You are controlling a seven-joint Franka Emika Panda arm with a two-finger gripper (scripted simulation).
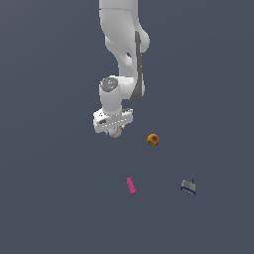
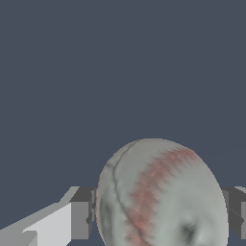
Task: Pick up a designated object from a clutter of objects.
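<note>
A computer-simulated test space, not a real room: a flat, featureless slate-grey floor (image 1: 49,198) fills everything, with a smooth white rendered robot arm (image 1: 121,44) and no walls or furniture.

Baseball (image 2: 163,197): white-grey with faded red stitching and a thin dark seam. Ball (image 1: 153,140): orange with a red patch. Bar (image 1: 131,186): pink. Block (image 1: 188,186): grey-blue. Arm (image 1: 121,44): white, grey joints. Ground (image 1: 49,198): uniform dark slate.

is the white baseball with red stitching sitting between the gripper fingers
Yes, in the wrist view the white baseball fills the gap between the gripper's grey fingers.
</note>
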